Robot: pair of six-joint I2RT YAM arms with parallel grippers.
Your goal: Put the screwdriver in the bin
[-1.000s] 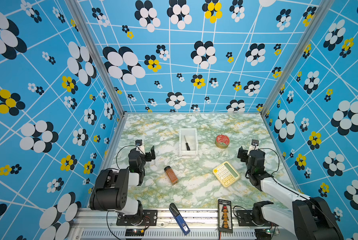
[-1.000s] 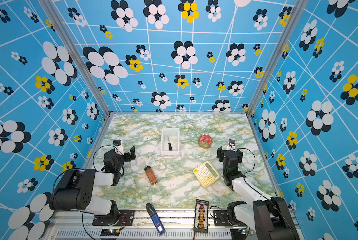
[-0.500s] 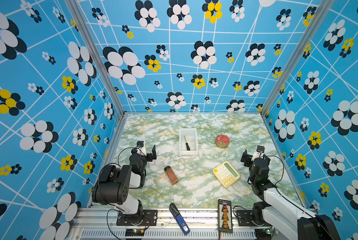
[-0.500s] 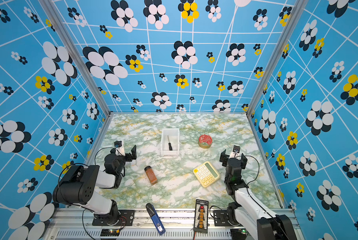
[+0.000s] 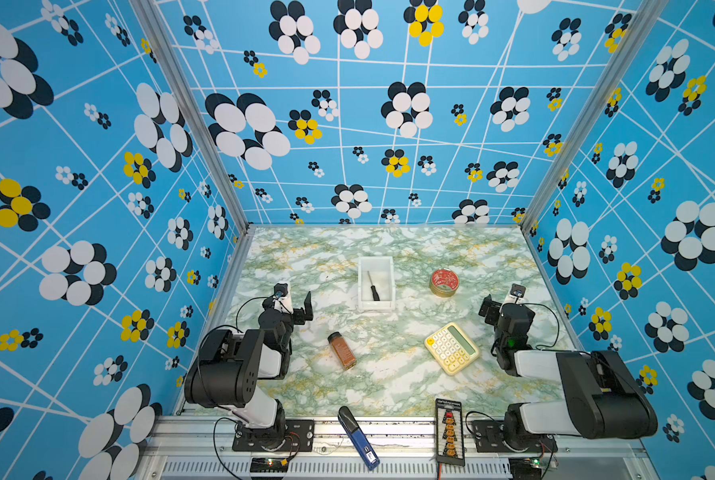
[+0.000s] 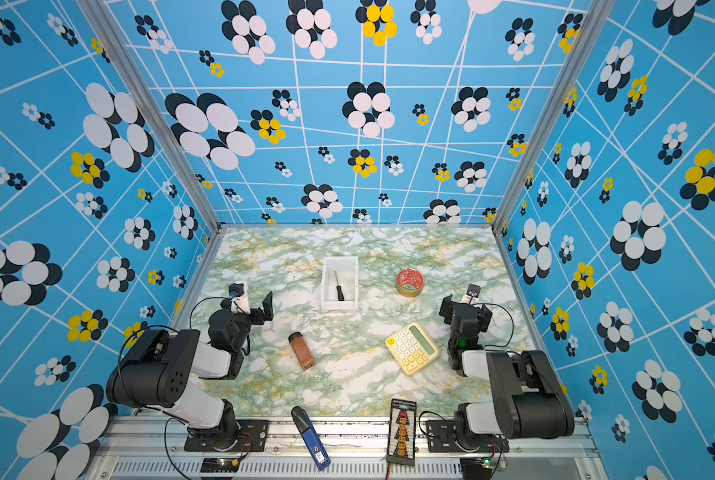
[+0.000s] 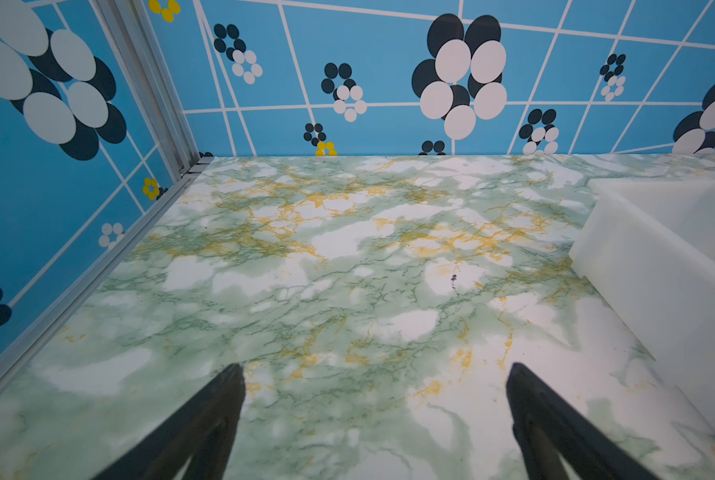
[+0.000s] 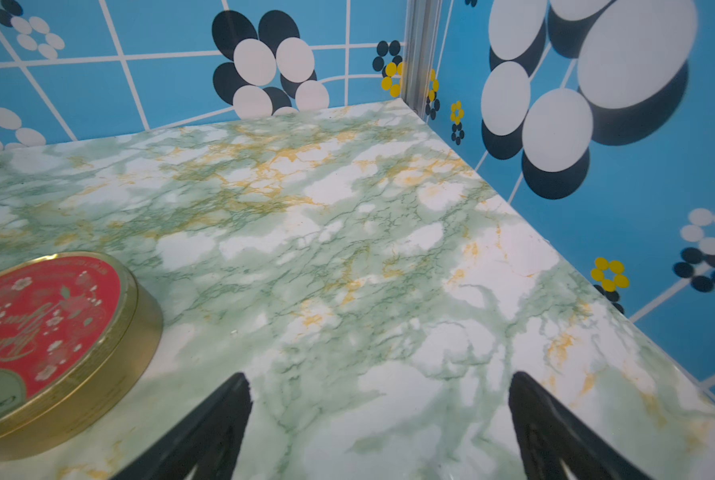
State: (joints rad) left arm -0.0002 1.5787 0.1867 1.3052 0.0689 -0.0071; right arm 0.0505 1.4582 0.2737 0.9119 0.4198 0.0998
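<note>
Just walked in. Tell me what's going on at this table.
The small black-handled screwdriver already lies inside the white translucent rectangular plastic bin near the middle of the marble-patterned table, so the job looks done. Neither arm holds anything: the left arm and the right arm sit at their own sides, jaws open and empty. The yellow calculator, red-lidded round tin and brown spice jar lie apart on the table.

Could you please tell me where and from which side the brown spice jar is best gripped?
Probably across the middle of the spice jar, coming straight down from above: it lies on its side on the table, so jaws set crosswise to its long axis span its narrow width.
</note>
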